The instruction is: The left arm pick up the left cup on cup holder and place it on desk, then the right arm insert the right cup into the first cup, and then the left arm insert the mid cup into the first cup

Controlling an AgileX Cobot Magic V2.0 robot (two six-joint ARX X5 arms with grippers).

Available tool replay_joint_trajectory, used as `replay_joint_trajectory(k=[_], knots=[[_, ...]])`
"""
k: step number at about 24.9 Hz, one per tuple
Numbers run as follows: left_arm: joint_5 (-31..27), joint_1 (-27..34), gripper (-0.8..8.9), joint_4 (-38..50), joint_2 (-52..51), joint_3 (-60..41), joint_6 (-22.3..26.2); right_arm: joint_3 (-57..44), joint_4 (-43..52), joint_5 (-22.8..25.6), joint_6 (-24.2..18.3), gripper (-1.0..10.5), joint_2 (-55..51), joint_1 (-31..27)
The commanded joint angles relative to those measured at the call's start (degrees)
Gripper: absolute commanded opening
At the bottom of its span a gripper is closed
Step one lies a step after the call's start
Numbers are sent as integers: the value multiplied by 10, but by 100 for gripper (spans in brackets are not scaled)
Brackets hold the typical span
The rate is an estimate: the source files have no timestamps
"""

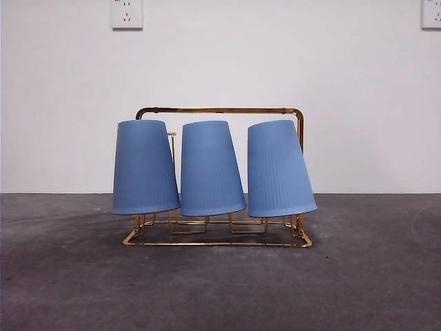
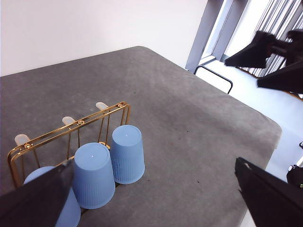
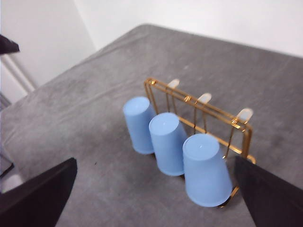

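Both pairs of black fingers stood spread wide and empty, the left gripper (image 2: 156, 198) and right gripper (image 3: 156, 198) hanging well above the dark grey matt desk (image 1: 358, 276). Below, three upturned blue ribbed plastic cups (image 1: 209, 167) sat side by side on the gold-coloured wire cup holder (image 1: 220, 110).

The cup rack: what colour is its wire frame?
Gold. The cup rack shows it best in the front view, behind three blue cups.
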Motion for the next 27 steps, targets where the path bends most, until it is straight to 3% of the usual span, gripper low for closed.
replay_joint_trajectory(k=[1,19,24,27], knots=[[0,-2,564,-5,-7,12,5,11,2,10,0,559,39,16],[0,-2,564,-53,-50,12,6,-26,134,63,-38,556,260,47],[0,-2,564,-60,-50,12,6,-54,203,130,-36,545,296,87],[0,-2,564,-65,-50,12,5,-55,217,139,-35,544,317,96]])
